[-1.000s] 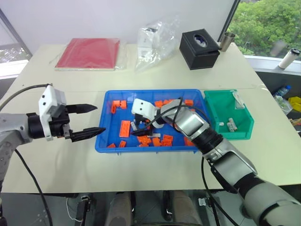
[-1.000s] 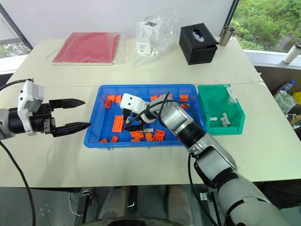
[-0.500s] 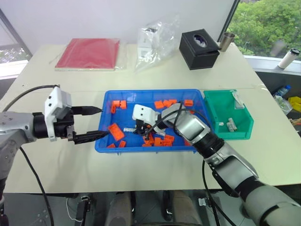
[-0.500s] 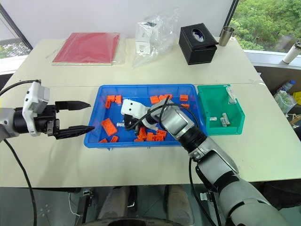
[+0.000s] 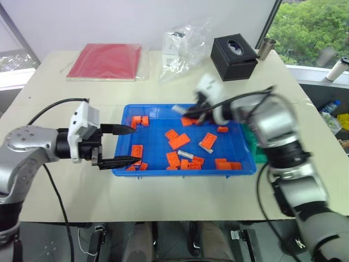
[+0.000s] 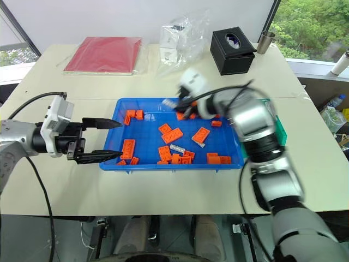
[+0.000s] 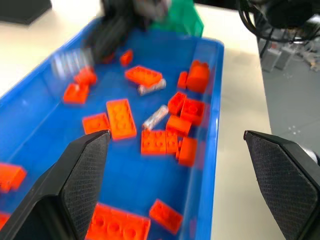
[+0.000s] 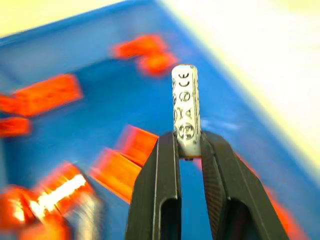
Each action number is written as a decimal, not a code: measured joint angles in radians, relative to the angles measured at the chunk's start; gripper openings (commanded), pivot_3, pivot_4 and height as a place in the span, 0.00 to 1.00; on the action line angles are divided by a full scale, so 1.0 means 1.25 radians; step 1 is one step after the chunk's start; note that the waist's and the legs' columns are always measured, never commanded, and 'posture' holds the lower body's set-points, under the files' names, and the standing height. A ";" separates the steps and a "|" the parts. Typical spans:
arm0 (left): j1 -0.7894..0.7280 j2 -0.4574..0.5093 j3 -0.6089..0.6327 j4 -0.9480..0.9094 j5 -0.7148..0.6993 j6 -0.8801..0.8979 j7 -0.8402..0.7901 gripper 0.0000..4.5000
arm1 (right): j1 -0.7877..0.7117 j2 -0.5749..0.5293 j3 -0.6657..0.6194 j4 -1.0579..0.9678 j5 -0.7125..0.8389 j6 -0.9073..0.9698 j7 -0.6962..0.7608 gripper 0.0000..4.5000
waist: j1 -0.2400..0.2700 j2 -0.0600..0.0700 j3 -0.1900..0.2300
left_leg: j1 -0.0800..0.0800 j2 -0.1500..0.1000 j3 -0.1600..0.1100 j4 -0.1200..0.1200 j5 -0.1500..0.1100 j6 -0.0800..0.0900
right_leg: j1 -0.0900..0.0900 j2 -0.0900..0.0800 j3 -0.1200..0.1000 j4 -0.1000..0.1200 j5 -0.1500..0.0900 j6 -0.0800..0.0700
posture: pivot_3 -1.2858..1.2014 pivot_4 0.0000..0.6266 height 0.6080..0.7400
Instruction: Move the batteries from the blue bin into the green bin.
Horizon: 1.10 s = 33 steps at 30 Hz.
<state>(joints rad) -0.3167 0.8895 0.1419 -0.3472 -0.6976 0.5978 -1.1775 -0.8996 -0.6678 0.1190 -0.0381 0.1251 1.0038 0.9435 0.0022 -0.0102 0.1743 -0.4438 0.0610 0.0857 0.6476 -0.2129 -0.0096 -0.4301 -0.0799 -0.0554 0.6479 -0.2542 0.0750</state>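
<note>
Right gripper (image 8: 186, 145) now lifted from the blue bin (image 5: 240, 166), fingers clenched on a battery (image 8: 184, 110); left gripper (image 5: 128, 144) fingers spread.

The right pincer (image 8: 189, 149) clamps a white battery (image 8: 185, 111) upright above the blue bin (image 8: 100, 107) scattered with orange bricks (image 8: 47, 93).

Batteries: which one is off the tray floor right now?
The battery pinched upright between the right gripper fingers, raised over the blue bin. The other batteries, such as the one among the orange bricks, lie flat on the bin floor.
</note>
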 measured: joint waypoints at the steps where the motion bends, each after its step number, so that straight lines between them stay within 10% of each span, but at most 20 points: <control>1: -0.002 -0.011 -0.011 0.011 0.013 -0.013 0.004 1.00 | 0.021 -0.044 -0.027 -0.005 0.000 0.006 -0.001 0.05 | 0.001 0.000 0.000 | 0.000 0.000 0.000 0.000 0.000 0.000 | 0.000 0.000 0.000 0.000 0.000 0.000 | 0.52 0.24 0.97; 9: -0.010 -0.068 -0.044 0.055 0.065 -0.075 0.023 1.00 | 0.319 -0.236 -0.201 -0.078 0.020 0.043 -0.029 0.05 | -0.009 0.000 0.000 | 0.001 0.001 0.001 0.000 0.000 0.000 | 0.000 0.001 0.001 0.001 0.000 0.000 | 0.52 0.24 0.97; 15: -0.035 -0.071 -0.059 0.075 0.071 -0.082 0.019 1.00 | 0.344 -0.232 -0.239 -0.085 0.032 0.017 -0.091 0.63 | -0.011 0.000 0.000 | 0.001 0.001 0.000 0.000 0.000 0.000 | 0.000 0.001 0.001 0.000 0.000 0.000 | 0.52 0.24 0.97; 24: -0.043 -0.070 -0.065 0.076 0.069 -0.078 0.018 1.00 | 0.159 -0.143 -0.128 -0.117 0.105 0.008 -0.078 0.63 | -0.013 0.000 0.000 | 0.001 0.001 -0.001 0.000 0.000 0.000 | 0.000 0.002 0.001 0.001 0.000 0.000 | 0.52 0.24 0.97; 33: -0.027 -0.067 -0.063 0.053 0.065 -0.066 0.020 1.00 | 0.149 0.017 0.194 -0.175 0.124 0.070 -0.086 0.63 | -0.009 0.000 0.000 | -0.001 0.000 -0.001 0.001 0.000 0.000 | 0.000 0.000 0.001 0.000 0.000 0.000 | 0.52 0.24 0.97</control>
<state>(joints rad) -0.3509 0.8063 0.0637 -0.2813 -0.6169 0.5153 -1.1522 -0.7136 -0.6460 0.3609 -0.2571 0.2798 1.0916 0.8355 -0.0097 -0.0102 0.1746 -0.4445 0.0616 0.0849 0.6491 -0.2128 -0.0093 -0.4300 -0.0794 -0.0545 0.6483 -0.2541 0.0748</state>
